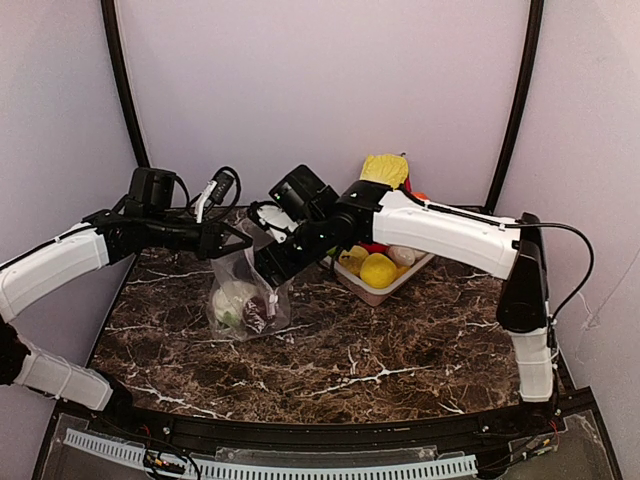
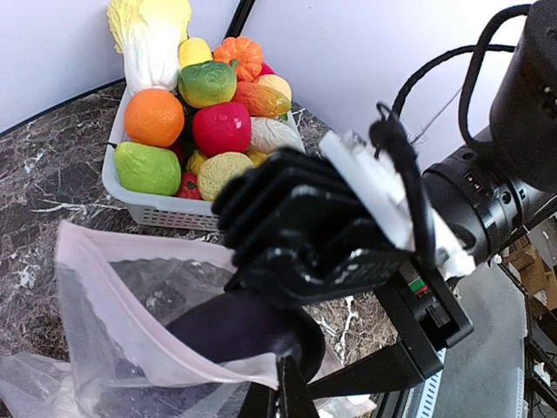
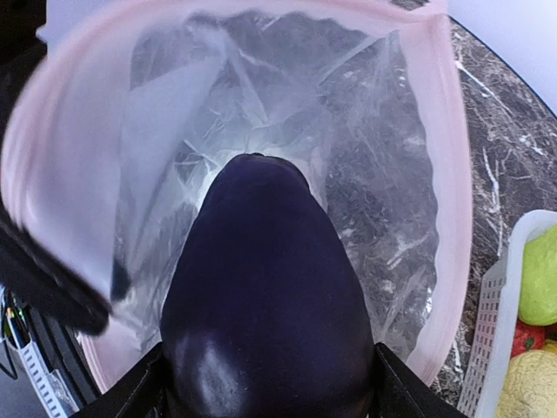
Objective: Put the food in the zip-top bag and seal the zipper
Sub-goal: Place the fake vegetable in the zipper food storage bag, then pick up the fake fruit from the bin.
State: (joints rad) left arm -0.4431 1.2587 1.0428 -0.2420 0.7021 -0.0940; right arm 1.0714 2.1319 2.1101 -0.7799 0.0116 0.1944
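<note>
Purple piece [image 3: 261,296] gripped by right hand [image 3: 265,387] over bag [image 3: 383,174] mouth — left hand [image 1: 228,241] clenched on its zipper [image 3: 448,174].

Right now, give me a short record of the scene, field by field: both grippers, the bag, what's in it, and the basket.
left gripper: shut on the bag's pink rim, holding the mouth up
right gripper: shut on the purple piece, its tip inside the mouth
bag: standing on the table, mouth wide open
zipper: not sealed
already in bag: cauliflower
basket: beside the bag, holds the lemon and other toy produce
</note>
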